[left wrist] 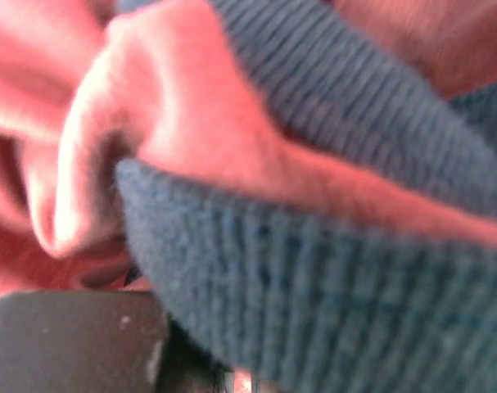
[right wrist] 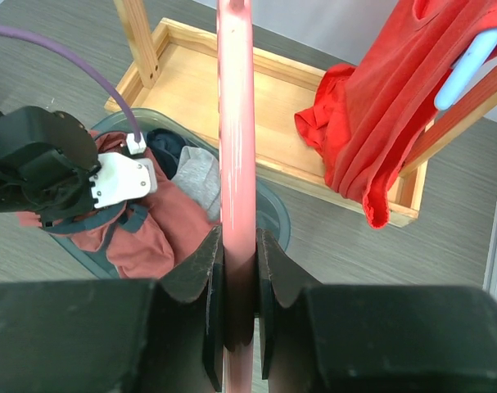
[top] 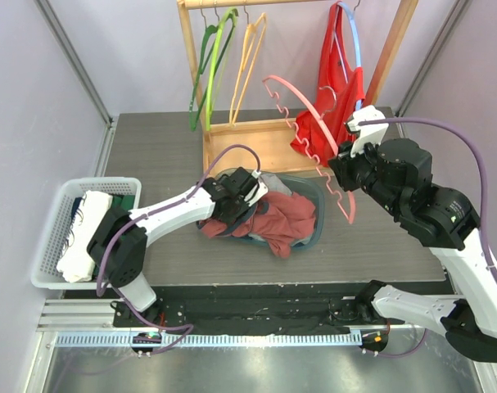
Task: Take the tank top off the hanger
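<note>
Currently the right tool is clamped shut on the bare pink hanger, whose shaft runs straight up between its fingers. The tank top, rust-red with blue ribbed trim, lies bunched in the teal bin on the tabletop, directly under and against the left tool. Cloth fills that wrist view, and this tool is almost closed.

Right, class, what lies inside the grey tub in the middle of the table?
A rust-red tank top, a grey garment and a dark one, with the left gripper among them. The floor of the tub is covered.
</note>
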